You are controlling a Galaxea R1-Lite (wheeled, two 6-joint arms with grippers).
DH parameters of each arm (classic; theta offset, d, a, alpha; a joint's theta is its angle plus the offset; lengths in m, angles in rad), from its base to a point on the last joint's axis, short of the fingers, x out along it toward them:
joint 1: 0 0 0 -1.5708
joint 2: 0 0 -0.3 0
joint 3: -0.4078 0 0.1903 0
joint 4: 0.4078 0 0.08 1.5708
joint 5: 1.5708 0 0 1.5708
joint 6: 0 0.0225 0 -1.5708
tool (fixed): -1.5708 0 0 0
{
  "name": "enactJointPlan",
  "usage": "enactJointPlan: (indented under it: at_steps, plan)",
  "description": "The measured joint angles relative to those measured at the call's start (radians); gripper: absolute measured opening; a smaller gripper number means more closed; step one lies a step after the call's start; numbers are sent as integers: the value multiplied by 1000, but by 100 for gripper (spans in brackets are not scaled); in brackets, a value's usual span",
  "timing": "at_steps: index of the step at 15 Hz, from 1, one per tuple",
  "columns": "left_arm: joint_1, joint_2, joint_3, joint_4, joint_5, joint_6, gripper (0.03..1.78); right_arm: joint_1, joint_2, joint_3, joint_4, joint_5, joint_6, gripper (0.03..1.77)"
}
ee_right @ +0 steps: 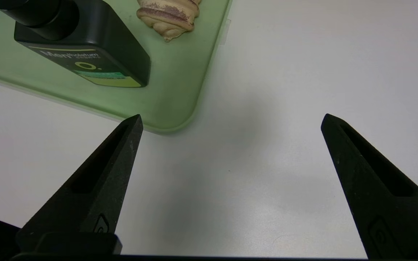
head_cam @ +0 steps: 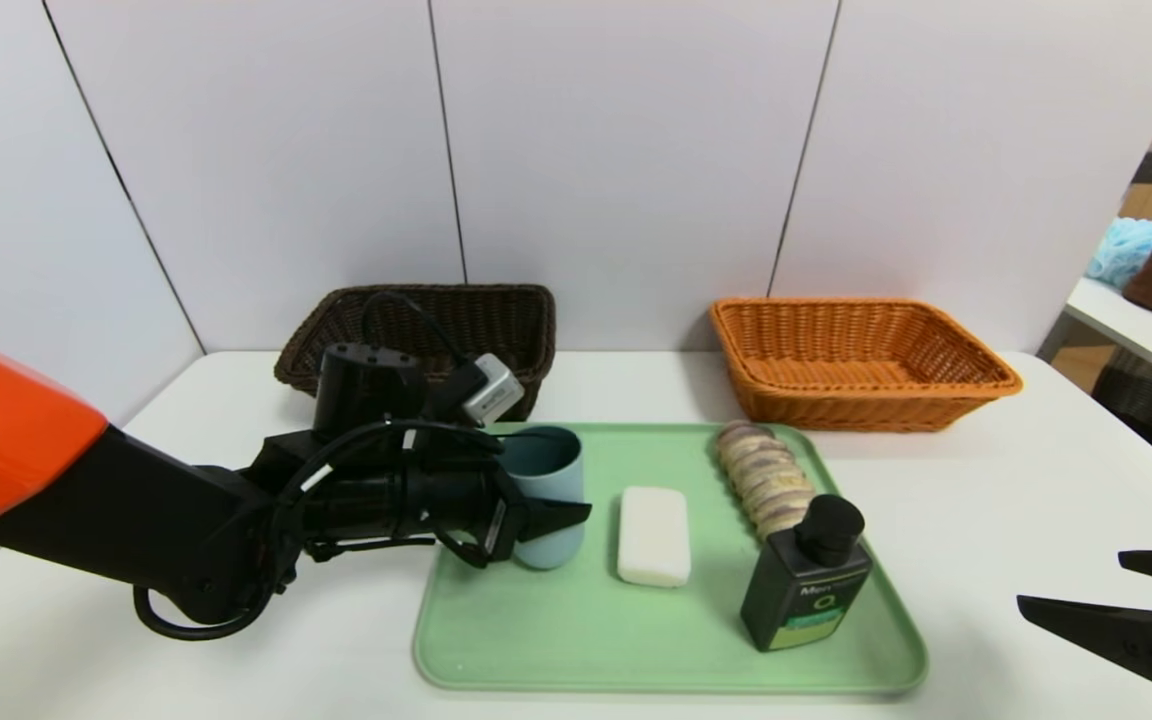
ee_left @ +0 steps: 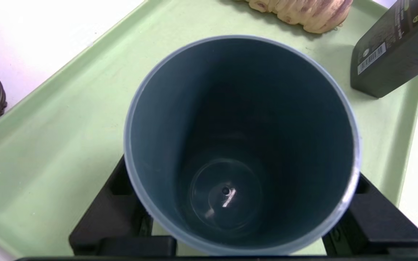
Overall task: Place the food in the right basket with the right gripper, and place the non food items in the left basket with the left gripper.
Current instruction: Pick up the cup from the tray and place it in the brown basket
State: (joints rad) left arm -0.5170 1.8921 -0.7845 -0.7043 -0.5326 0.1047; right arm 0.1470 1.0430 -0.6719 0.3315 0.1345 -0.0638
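Observation:
A blue-grey cup (head_cam: 548,465) stands upright at the left end of the green tray (head_cam: 496,640). My left gripper (head_cam: 566,492) is closing on it, one black finger (ee_left: 111,203) against each side of the cup (ee_left: 194,108). On the tray to its right lie the white soap bar (head_cam: 653,535), the tan ridged food roll (head_cam: 766,480) and the black pump bottle (head_cam: 806,590). My right gripper (head_cam: 1071,580) hangs open over bare table right of the tray, and the right wrist view shows nothing between its fingers. The dark brown left basket (head_cam: 496,320) and the orange right basket (head_cam: 866,370) hold nothing visible.
Both baskets stand at the back of the white table against the wall. A side table (head_cam: 1136,320) with a brown item and a blue item stands at the far right. The left arm reaches in low from the left, its cable looped over the table.

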Motion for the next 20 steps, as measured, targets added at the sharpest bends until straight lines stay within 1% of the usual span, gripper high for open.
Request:
enactJointPlan:
  at_steps: [3,6,8,10,12,14,16,20]
  plan:
    - [0,3,4,-35,0,-1,115,0,-1,0,0,0,0,170]
    - [1,-17,0,-36,3,-33,115,0,-2,0,-1,0,1,170]
    - [3,-51,-29,-32,11,-47,115,0,-3,0,0,0,1,170]
    - [11,-85,-93,-3,37,-49,115,0,-3,1,-1,0,3,170]
    - [36,-113,-188,77,48,-49,115,0,-4,5,-1,1,2,170]
    - [91,-125,-303,179,51,-48,115,0,-3,7,-1,1,1,170]
    - [161,-112,-399,252,51,-43,114,0,-3,10,-26,2,1,170]
    - [303,-13,-563,310,51,-33,114,0,-3,40,-86,1,0,170]
